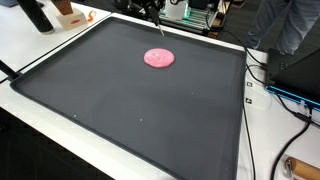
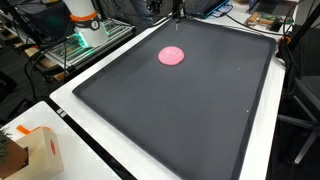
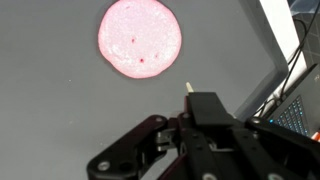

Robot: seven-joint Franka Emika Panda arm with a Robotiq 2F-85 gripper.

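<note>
Gripper [image 3: 192, 118] hangs over black mat [image 3: 50, 100]; pink disc [image 3: 140, 38] lies near it

A white table [image 1: 35, 50] carries a broad dark mat [image 1: 130, 110] with a low raised rim. One flat pink disc [image 1: 159, 58] lies directly on the mat. In both exterior views it sits toward twelve o'clock from the mat's centre [image 2: 172, 56].

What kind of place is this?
Probably a robotics lab or workshop: a large dark mat lies on a white table, cables run along its edge, and equipment with green lights stands beside it.
</note>
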